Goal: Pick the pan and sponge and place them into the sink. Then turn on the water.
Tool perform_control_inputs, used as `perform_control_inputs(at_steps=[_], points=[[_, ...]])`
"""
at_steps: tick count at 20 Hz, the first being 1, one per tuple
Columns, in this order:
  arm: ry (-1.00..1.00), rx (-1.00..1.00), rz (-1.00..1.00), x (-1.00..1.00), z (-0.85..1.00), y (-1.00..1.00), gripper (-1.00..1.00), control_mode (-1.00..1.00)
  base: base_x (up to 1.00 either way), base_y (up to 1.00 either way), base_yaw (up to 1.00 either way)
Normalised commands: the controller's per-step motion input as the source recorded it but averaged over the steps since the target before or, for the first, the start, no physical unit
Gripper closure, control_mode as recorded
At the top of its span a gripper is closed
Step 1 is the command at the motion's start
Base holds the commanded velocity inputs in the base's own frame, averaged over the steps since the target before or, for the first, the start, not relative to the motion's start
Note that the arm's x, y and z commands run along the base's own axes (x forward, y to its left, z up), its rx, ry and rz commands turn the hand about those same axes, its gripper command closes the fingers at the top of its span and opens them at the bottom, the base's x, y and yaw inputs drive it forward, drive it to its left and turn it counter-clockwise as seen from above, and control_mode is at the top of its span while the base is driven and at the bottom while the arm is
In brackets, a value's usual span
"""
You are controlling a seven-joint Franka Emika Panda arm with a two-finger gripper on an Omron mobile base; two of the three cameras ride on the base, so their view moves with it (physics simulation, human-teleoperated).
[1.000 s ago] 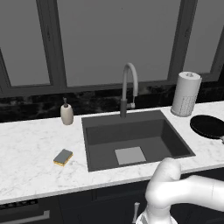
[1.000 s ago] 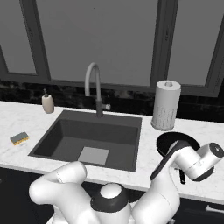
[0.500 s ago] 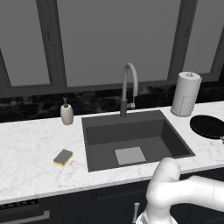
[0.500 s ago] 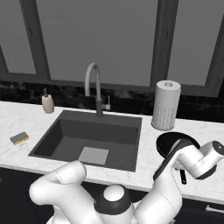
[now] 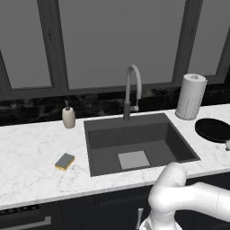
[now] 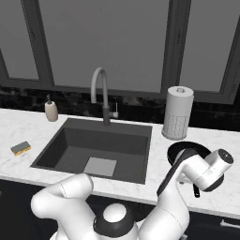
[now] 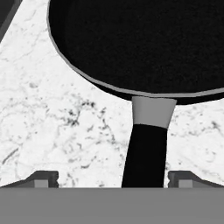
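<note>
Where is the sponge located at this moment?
The sponge lies flat on the marble counter to the left of the sink, in front of the soap dispenser. In the right base view it sits near the left edge.

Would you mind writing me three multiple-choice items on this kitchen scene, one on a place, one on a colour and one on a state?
1. Where does the sponge lie?
A. in the sink
B. on the counter left of the sink
C. on the pan

2. What colour is the inside of the pan?
A. black
B. red
C. white

3. How does the gripper stand?
A. shut on the sponge
B. open, with the pan's handle between its tips
C. shut on the faucet

Answers:
1. B, it rests on the marble left of the sink.
2. A, the hand view shows a black pan with a grey rim.
3. B, the tips stand apart on either side of the handle.
</note>
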Motion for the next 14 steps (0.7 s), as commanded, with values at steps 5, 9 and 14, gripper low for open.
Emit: perform_control_inputs(at_steps=[5, 9, 14], points=[[0.07, -0.02, 0.06, -0.12, -0.55, 0.68, 1.0, -1.0, 0.0, 0.0, 0.0], [0.01, 0.01, 0.04, -0.15, -0.2, 0.58, 1.0, -1.0, 0.0, 0.0, 0.0], [0.0, 0.14, 0.0, -0.23, 0.0, 0.79, 1.0, -1.0, 0.0, 0.0, 0.0]])
